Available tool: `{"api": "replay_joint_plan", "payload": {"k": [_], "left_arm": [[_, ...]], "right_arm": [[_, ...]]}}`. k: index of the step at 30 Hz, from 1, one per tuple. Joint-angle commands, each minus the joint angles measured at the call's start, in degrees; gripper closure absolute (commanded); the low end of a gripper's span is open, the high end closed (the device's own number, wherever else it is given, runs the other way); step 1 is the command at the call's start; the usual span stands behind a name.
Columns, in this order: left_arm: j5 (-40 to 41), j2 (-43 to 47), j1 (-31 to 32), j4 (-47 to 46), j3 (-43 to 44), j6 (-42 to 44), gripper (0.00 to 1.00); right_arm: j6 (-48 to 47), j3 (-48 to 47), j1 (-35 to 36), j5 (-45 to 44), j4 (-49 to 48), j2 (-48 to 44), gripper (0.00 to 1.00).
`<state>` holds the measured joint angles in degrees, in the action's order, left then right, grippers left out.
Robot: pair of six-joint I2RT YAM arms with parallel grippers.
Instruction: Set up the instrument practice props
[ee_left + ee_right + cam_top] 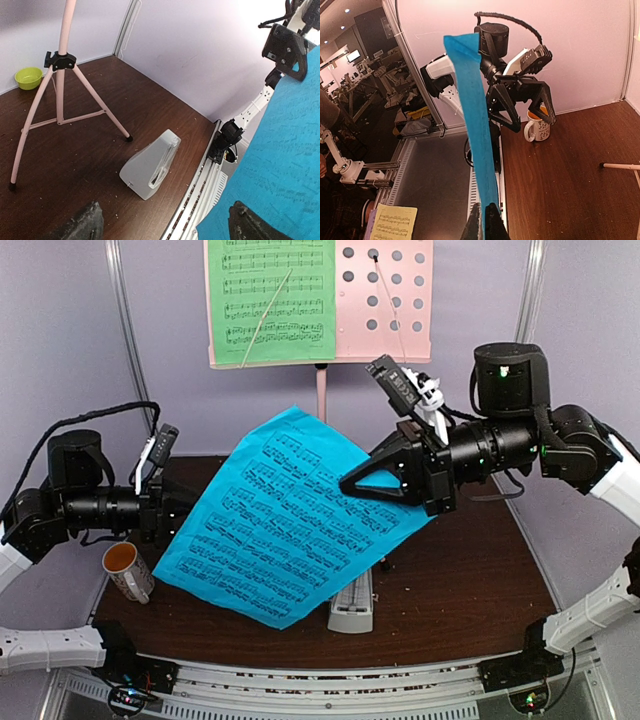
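One mug stands on the surface at the left, its inside orange-brown, whether drink or glaze I cannot tell; one lime-green bowl sits by the wall beyond the stand's legs, seen only from the left wrist. The right jaws, on the right arm, are pinched on the right edge of the blue sheet, which hangs tilted in the air over the one metronome near the front edge; the left jaws, on the left arm, stand wide just beside the sheet's left edge. One pink stand at the back carries the green sheet; only the right wrist shows a yellow sheet, outside the frame.
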<state>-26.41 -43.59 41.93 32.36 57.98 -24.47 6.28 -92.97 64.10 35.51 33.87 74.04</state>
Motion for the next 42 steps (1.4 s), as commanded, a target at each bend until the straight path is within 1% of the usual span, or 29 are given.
{"api": "replay_joint_plan", "payload": {"k": [1, 6, 10, 14, 19, 26, 29, 36, 42], "left_arm": [[-3.7, 1.7, -0.3, -5.1, -1.7, -0.9, 0.12], [-7.0, 2.4, -0.3, -7.0, -3.8, -1.8, 0.16], [-11.6, 3.9, 0.7, -14.3, -7.8, -5.3, 0.19], [-8.8, 3.9, 6.2, -15.7, -8.7, -4.5, 0.22], [-7.9, -0.2, 14.0, -15.7, -6.6, -2.3, 0.24], [-11.1, -2.9, 18.9, -18.0, -5.0, -0.8, 0.28], [-12.0, -2.9, 19.7, -19.7, -4.8, -1.3, 0.29], [-12.4, -3.4, 19.9, -20.1, -4.6, -1.4, 0.3], [-13.3, -3.1, 20.2, -21.5, -4.6, -2.3, 0.3]], "right_arm": [[2.1, -2.8, -0.8, 2.7, 0.1, -1.9, 1.0], [3.3, -5.0, -2.0, 4.9, 0.5, -2.2, 1.0], [4.6, -6.6, -3.1, 7.0, 0.4, -2.4, 1.0], [7.5, -6.8, -4.2, 9.4, -2.0, -2.8, 1.0], [11.1, -6.2, -6.0, 11.6, -5.7, -2.9, 1.0], [16.4, -4.5, -8.4, 14.6, -11.0, -3.0, 1.0], [17.1, -4.1, -8.9, 14.9, -11.6, -3.2, 1.0], [18.7, -2.8, -9.4, 15.8, -13.8, -3.7, 1.0], [21.0, 0.1, -10.2, 16.0, -17.3, -4.8, 1.0]]}}
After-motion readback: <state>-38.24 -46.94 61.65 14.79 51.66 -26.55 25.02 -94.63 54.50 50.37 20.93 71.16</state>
